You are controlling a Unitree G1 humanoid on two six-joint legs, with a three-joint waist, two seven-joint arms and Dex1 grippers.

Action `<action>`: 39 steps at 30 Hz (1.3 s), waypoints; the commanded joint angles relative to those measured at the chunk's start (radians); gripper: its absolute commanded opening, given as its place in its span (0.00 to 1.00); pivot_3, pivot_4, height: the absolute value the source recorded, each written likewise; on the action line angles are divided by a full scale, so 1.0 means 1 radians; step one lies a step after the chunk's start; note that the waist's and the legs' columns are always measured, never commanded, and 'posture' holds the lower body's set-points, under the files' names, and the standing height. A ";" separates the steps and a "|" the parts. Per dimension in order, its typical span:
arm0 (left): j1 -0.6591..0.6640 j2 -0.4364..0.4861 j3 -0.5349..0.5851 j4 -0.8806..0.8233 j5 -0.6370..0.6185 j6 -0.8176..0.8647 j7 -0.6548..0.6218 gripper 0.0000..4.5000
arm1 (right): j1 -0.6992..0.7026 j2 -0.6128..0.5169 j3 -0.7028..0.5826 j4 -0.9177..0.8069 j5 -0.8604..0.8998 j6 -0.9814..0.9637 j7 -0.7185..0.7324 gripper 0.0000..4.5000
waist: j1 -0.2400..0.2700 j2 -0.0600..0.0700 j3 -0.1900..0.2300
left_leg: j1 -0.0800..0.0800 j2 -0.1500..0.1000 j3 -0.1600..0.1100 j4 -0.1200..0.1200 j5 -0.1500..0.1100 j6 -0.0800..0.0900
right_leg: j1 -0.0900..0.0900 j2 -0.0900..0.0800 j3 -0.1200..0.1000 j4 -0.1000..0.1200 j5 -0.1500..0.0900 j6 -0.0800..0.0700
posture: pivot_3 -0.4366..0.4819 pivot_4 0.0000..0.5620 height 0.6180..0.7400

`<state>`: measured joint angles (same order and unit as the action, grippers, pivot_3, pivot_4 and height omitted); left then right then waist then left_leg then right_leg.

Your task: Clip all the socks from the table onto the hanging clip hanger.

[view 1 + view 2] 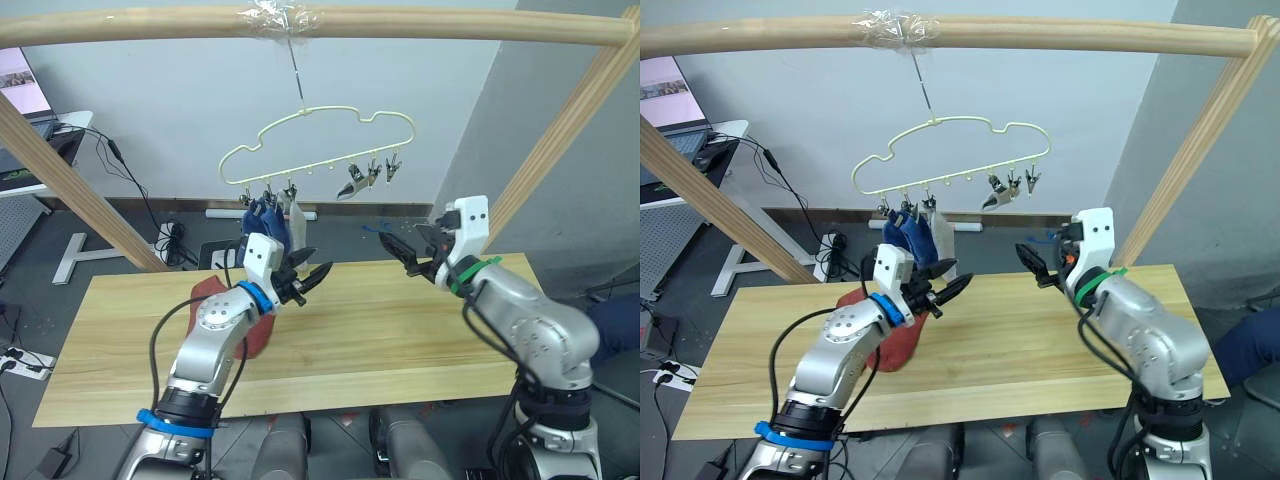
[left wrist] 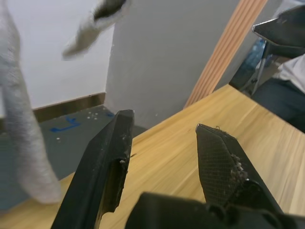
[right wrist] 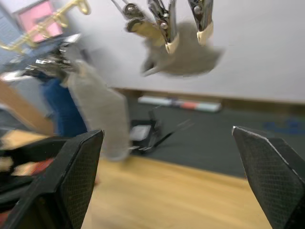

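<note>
Wooden-plank table [image 1: 400, 330] beneath a pole frame [image 1: 320, 25], from which the clip hanger [image 1: 318, 145] hangs by its hook. Blue socks [image 1: 264, 222] and a light grey sock [image 1: 296, 222] hang from the clips at the robot's left end of the hanger; another grey sock [image 1: 353, 187] hangs bunched from a clip toward the right. One rust-red sock [image 1: 892, 338] lies on the table, partly hidden under the left arm; whether a second lies with it cannot be told. Left gripper [image 1: 308, 278] held above the table just beside the red sock, its fingers [image 2: 107, 167] parted by a moderate gap with nothing between them. Right gripper [image 1: 408, 252] raised over the table's far edge below the hanger's free clips [image 3: 183, 26], fingers spread wide, holding nothing. Judgement: the knit is light, limp and drapes when lifted; it is best pinched at the cuff edge so that a short margin stands clear for the clip to bite
</note>
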<state>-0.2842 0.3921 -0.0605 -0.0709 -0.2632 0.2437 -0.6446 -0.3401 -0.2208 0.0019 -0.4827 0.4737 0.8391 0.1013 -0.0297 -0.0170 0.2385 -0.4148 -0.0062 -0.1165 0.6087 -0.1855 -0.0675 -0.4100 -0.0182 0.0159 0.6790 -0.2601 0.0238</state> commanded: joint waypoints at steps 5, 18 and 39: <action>-0.037 0.045 0.069 -0.143 -0.062 0.051 -0.015 0.53 | 0.004 0.049 0.158 0.015 -0.280 -0.322 -0.073 0.64 | 0.005 -0.001 -0.001 | -0.001 0.000 0.001 0.000 0.000 0.000 | 0.000 -0.001 0.001 -0.001 0.000 0.000 | 0.58 0.32 1.00; -0.073 0.054 0.095 -0.288 -0.124 0.067 -0.038 0.53 | -0.129 0.224 0.098 0.287 -0.342 -0.480 -0.097 0.37 | 0.016 -0.001 -0.001 | 0.000 0.000 0.001 -0.001 0.000 0.000 | 0.000 -0.001 0.001 -0.001 0.000 0.000 | 0.65 0.33 1.00; -0.021 0.089 0.112 -0.401 -0.177 0.134 -0.012 0.53 | -0.361 0.286 0.021 0.631 -0.378 -0.607 -0.123 0.37 | 0.054 -0.001 -0.001 | 0.000 0.000 0.002 -0.001 0.000 0.000 | -0.001 -0.001 0.001 -0.001 0.000 -0.001 | 0.72 0.32 1.00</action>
<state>-0.3055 0.4757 0.0336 -0.4278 -0.4251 0.3835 -0.6628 -0.6765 0.0590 0.0237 0.1725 0.0999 0.2627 -0.0228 0.0247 -0.0182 0.2378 -0.4151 -0.0061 -0.1147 0.6080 -0.1855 -0.0678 -0.4106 -0.0190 0.0170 0.6785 -0.2599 0.0232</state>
